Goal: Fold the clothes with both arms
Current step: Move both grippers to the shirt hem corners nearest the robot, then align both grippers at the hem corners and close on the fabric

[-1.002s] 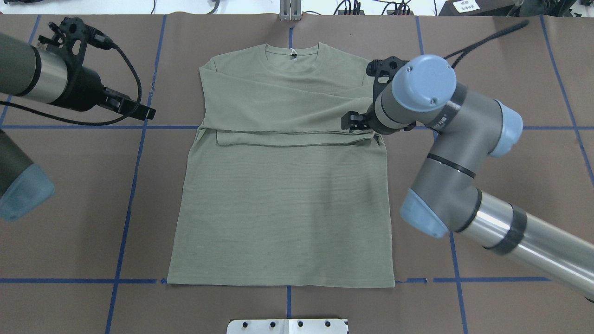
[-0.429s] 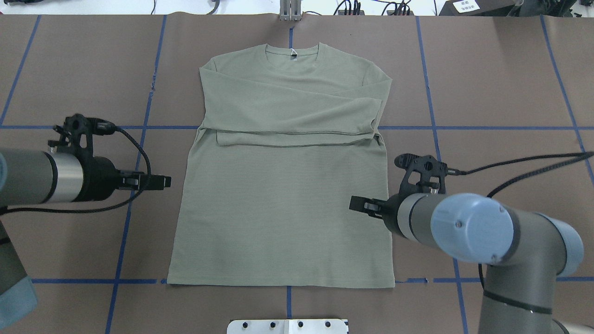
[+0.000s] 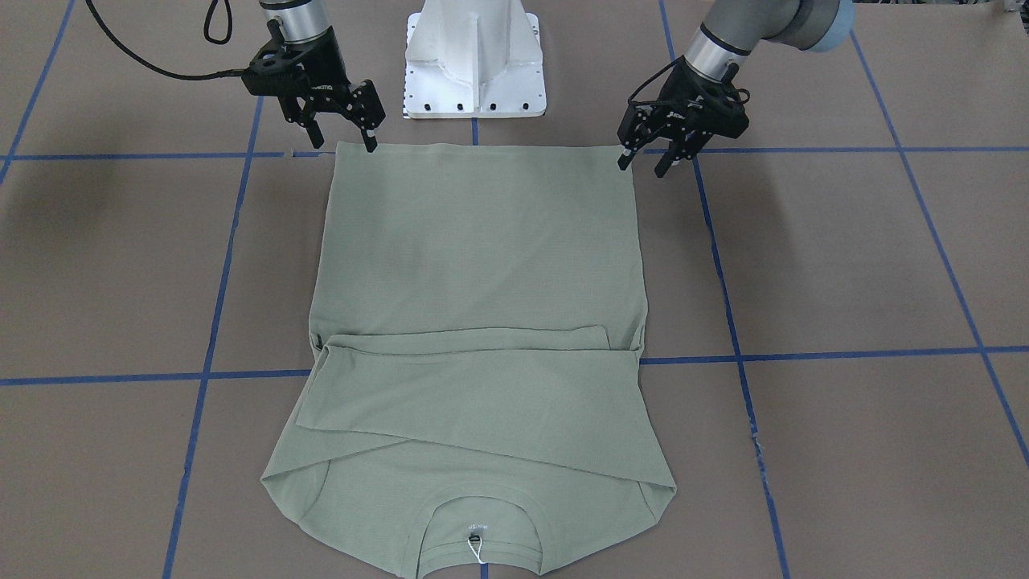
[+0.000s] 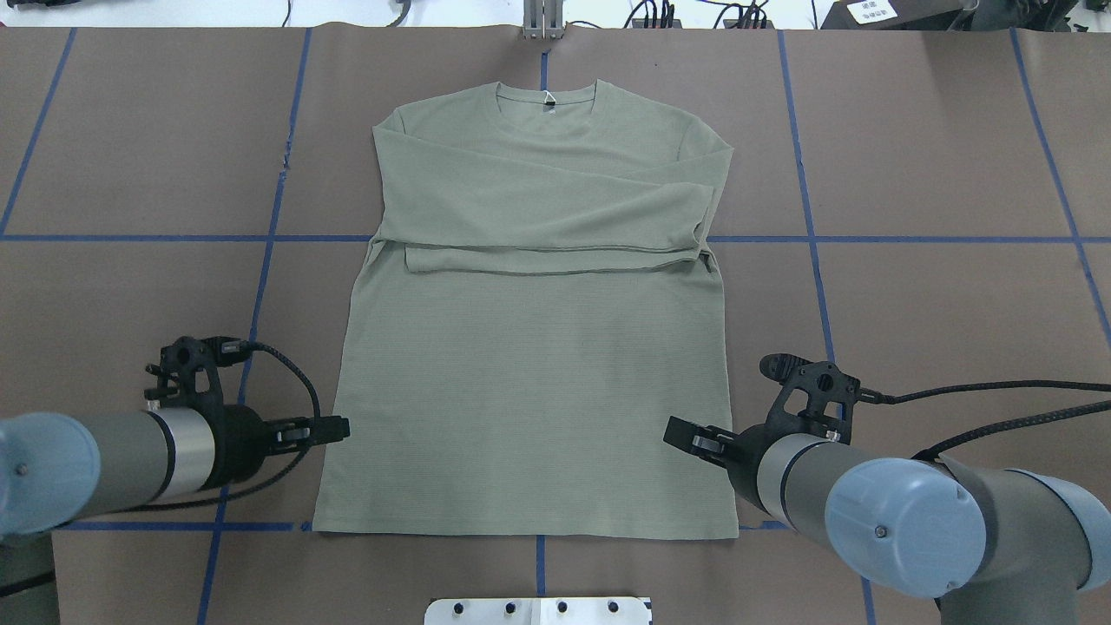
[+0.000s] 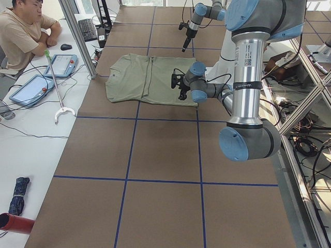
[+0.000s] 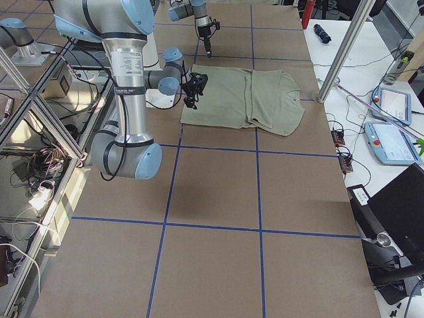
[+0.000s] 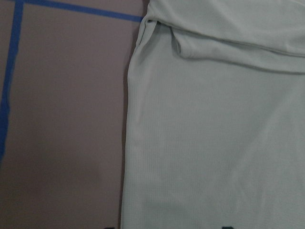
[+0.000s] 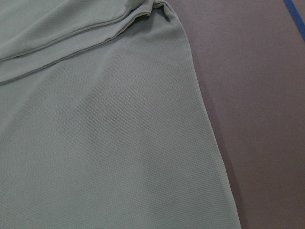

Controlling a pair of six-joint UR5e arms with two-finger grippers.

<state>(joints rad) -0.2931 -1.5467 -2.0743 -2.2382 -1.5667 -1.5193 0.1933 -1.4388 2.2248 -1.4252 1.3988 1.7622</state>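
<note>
In the front-facing view the shirt [image 3: 474, 257] lies flat on the table [image 3: 804, 265], its hem [image 3: 474, 146] toward the robot and its collar [image 3: 478, 523] at the far end, with the sleeves [image 3: 466, 386] folded across the chest. The left gripper [image 3: 643, 163] and right gripper [image 3: 344, 143] hang at the two hem corners, each with fingers spread and holding nothing; whether a tip touches the cloth I cannot tell. In the overhead view they flank the lower body of the shirt, the left just beside its edge, the right with its tip over the edge. The fabric looks like a thin, soft knit: probably light and limp, so it should sag between two holds and may drag on the table. The hem corners look like the best places to pinch, catching both layers at once. Both side views show the shirt lying flat under the two grippers. Each wrist view shows a side edge of the shirt and the sleeve fold. No container shows in any view.
</note>
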